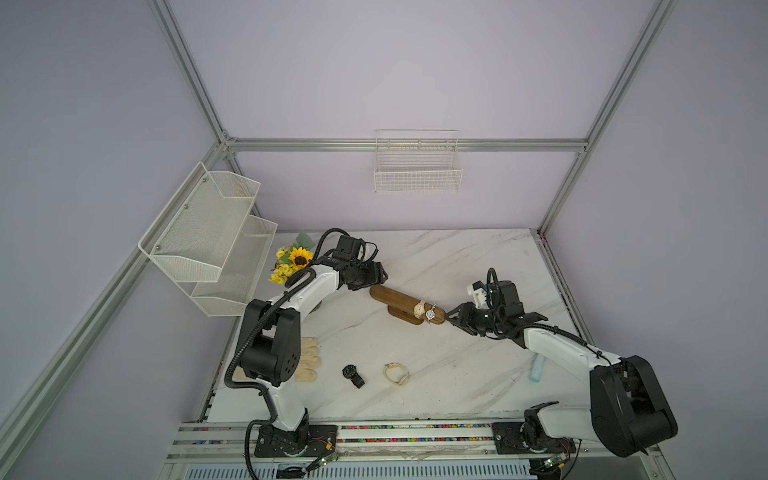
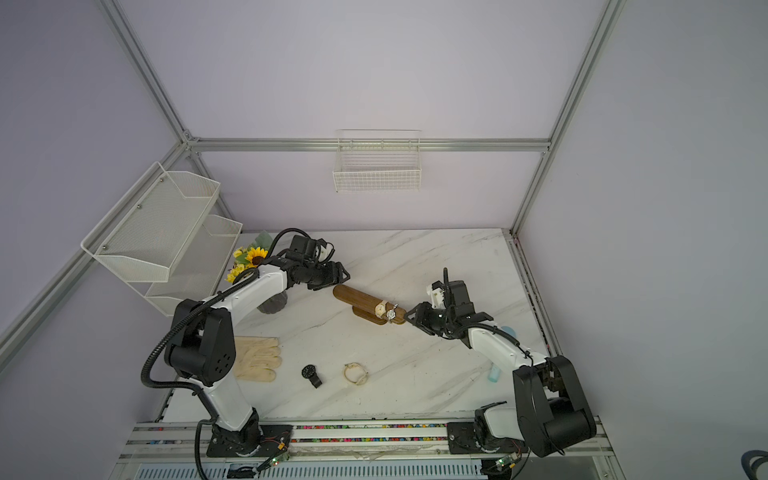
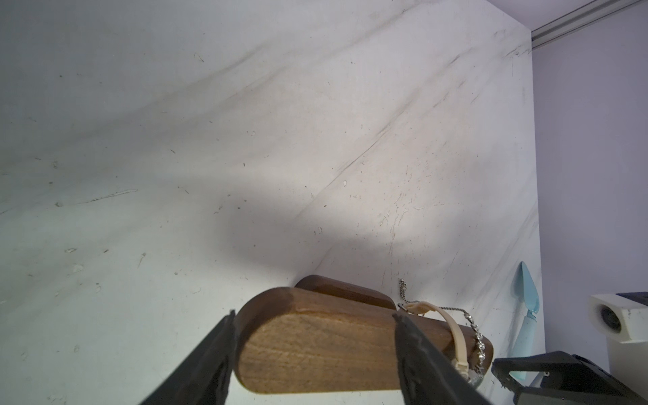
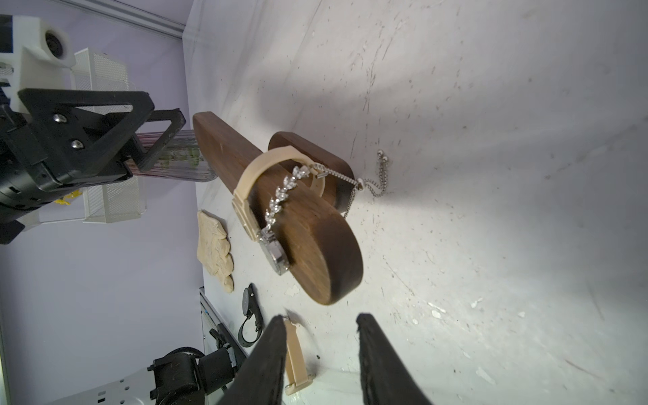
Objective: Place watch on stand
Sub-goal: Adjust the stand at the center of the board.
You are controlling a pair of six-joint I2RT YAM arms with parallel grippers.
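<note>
The brown wooden stand (image 1: 395,300) (image 2: 358,297) lies slantwise mid-table. Near its right end hang a beige-strapped watch (image 1: 419,308) (image 4: 245,207) and a silver jewelled watch (image 1: 430,313) (image 4: 277,257), its chain dangling behind. My left gripper (image 1: 376,279) (image 3: 312,314) is open by the stand's rounded left end. My right gripper (image 1: 449,319) (image 4: 317,317) stands open and empty just off the stand's right end. A black watch (image 1: 353,375) and a beige watch (image 1: 395,373) lie on the table nearer the front.
Cream gloves (image 2: 257,359) lie front left beside the left arm. Sunflowers (image 1: 293,262) and a dark vase (image 2: 272,305) stand at the back left, under white mesh shelves (image 1: 208,232). A light blue object (image 1: 537,368) lies under the right arm. A wire basket (image 1: 417,170) hangs on the back wall.
</note>
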